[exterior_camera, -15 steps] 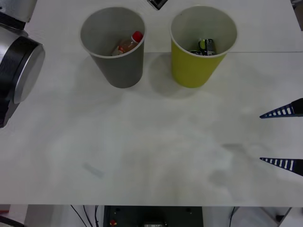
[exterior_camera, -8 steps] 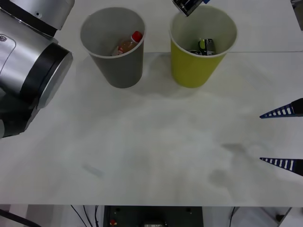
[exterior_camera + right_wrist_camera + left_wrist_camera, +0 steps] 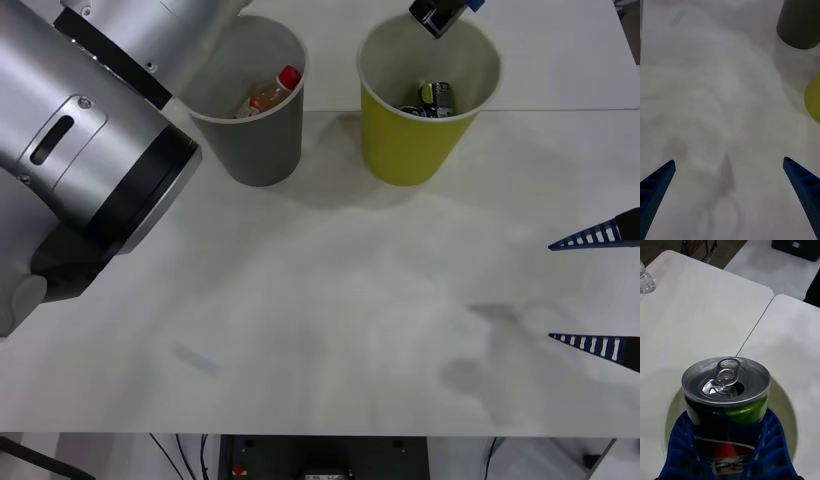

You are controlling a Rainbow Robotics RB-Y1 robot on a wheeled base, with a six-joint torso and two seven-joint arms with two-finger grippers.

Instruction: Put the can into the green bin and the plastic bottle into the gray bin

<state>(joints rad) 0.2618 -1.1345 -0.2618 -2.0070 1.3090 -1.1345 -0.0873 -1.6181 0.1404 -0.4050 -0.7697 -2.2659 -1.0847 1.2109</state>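
Swinging further across the front view, the left arm (image 3: 90, 170) now hides the far-left rim of the gray bin (image 3: 262, 140). Its gripper (image 3: 726, 418) has carried the can (image 3: 726, 390) rightward, from the green bin's (image 3: 410, 145) left rim to above its opening.

Nearest the robot, the right gripper (image 3: 550, 291) hangs at the right edge of the table (image 3: 330, 320). Its blue fingers (image 3: 658, 183) are spread wide with nothing between them, and it has not shifted. Bare tabletop lies under and ahead of it, and both bins stand well beyond its tips.

Farther out, the left gripper is clamped on the can, one ribbed blue finger (image 3: 773, 442) on each side of the dark body. The can is upright, its silver top and pull tab facing the wrist camera. Directly below it is the pale inside of the green bin. From the wrist view the round rim rings the can, so the can sits over the opening and not yet down inside.

At the bottom of that bin, under the gripper, a second can (image 3: 436, 98) lies on its side.

To the gripper's left, across the gap between the bins, the bottle (image 3: 272, 92) leans inside the gray bin with its red cap up against the right wall.
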